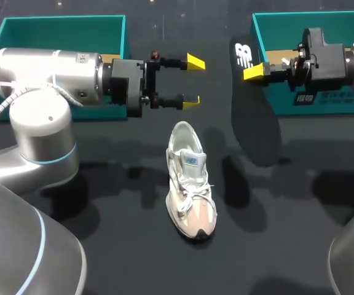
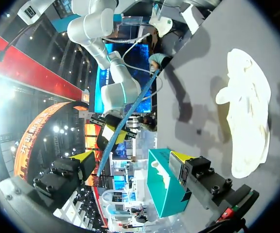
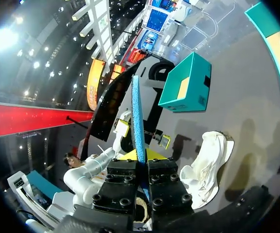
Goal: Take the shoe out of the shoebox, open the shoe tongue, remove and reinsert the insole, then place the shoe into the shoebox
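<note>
The right hand [image 1: 254,72] sits at the upper right of the head view, just in front of the right teal box [image 1: 324,106]. It is clenched on the black insole [image 1: 258,126], gripping one edge near the end that bears a white logo. From there the insole stretches down toward the middle right of the frame as a long dark shape. Whether its far end touches the black counter [image 1: 134,258] cannot be told. In the right wrist view the insole [image 3: 136,111] shows edge-on as a thin blue strip rising from between the fingers of the right hand [image 3: 141,158].

The left hand [image 1: 193,81] hangs in the upper middle of the head view. Its two yellow-tipped fingers are spread apart with nothing between them. Its arm [image 1: 48,74] comes in from the left, across the front of the left teal box [image 1: 60,21]. The left wrist view shows the same spread fingers of the left hand [image 2: 132,162], with the right teal box [image 2: 166,194] ahead of them.

The pale sneaker [image 1: 190,181] stands upright on its sole at the centre of the counter, outside both boxes. Its toe points to the lower edge of the frame and its heel to the left hand above it. It is touched by neither hand and lies just left of the insole. The sneaker [image 2: 247,116] also shows off to one side of the left hand in the left wrist view. In the right wrist view, the sneaker [image 3: 208,165] lies beside the right hand, with the left teal box [image 3: 186,82] farther ahead.
</note>
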Robot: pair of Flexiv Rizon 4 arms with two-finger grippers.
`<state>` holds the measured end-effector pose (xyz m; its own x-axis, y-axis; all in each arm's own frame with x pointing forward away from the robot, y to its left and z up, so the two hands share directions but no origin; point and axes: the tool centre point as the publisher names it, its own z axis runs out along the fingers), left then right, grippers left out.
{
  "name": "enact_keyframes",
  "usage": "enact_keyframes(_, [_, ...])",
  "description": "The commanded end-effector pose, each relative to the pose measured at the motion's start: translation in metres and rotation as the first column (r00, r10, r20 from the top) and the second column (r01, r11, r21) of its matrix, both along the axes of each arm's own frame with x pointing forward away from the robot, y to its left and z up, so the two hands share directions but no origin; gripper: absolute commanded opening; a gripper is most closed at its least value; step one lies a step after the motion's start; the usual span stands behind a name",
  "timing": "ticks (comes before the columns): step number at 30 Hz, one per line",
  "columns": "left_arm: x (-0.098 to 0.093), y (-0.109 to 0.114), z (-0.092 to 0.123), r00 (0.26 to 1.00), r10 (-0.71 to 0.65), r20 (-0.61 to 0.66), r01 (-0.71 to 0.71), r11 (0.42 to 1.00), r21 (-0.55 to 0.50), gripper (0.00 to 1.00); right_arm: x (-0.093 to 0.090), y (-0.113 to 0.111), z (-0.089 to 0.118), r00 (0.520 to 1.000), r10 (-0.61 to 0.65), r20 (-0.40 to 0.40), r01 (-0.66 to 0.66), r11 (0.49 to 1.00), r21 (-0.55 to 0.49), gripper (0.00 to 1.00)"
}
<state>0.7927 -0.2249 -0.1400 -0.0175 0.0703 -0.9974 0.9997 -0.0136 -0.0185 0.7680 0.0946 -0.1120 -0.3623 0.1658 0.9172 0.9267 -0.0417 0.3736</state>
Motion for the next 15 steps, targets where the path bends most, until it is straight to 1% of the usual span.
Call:
enact_keyframes(1, [0.000,-0.002,-0.001,1.000,0.001,0.002,-0.001,1.000,0.000,1.00,0.001,0.001,0.000,1.000,0.001,-0.001,-0.001,1.000,-0.002,0.00])
enact_keyframes(4, [0.000,-0.002,-0.001,1.000,-0.002,-0.005,0.002,1.000,-0.002,1.00,0.006,0.005,0.001,1.000,0.007,-0.014,-0.007,1.000,0.000,0.00])
enact_keyframes(6, [0.001,-0.003,-0.003,1.000,-0.002,-0.006,0.002,1.000,0.000,1.00,0.009,0.005,0.000,0.999,-0.016,-0.033,0.016,1.000,0.013,0.00])
enact_keyframes(8, [0.000,-0.001,-0.005,1.000,0.000,-0.009,0.000,1.000,-0.001,1.00,0.012,0.006,-0.003,0.997,-0.022,-0.080,0.024,1.000,0.016,0.00])
enact_keyframes(10, [-0.002,0.002,-0.006,1.000,-0.002,-0.007,0.002,1.000,0.003,1.00,0.014,0.009,-0.007,0.993,-0.009,-0.118,0.015,0.999,0.046,0.00])
enact_keyframes(11, [-0.003,0.003,-0.007,1.000,-0.013,-0.006,0.013,1.000,0.006,1.00,0.015,0.010,-0.010,0.989,-0.005,-0.151,0.014,0.998,0.056,0.00])
enact_keyframes(12, [-0.004,0.004,-0.007,1.000,0.003,0.012,-0.003,1.000,0.012,1.00,0.015,0.011,-0.012,0.985,0.001,-0.174,0.006,0.999,0.041,0.00])
enact_keyframes(15, [-0.004,0.005,-0.007,1.000,0.011,0.028,-0.012,1.000,0.002,1.00,0.015,0.011,-0.012,0.985,0.001,-0.174,0.006,0.999,0.041,0.00])
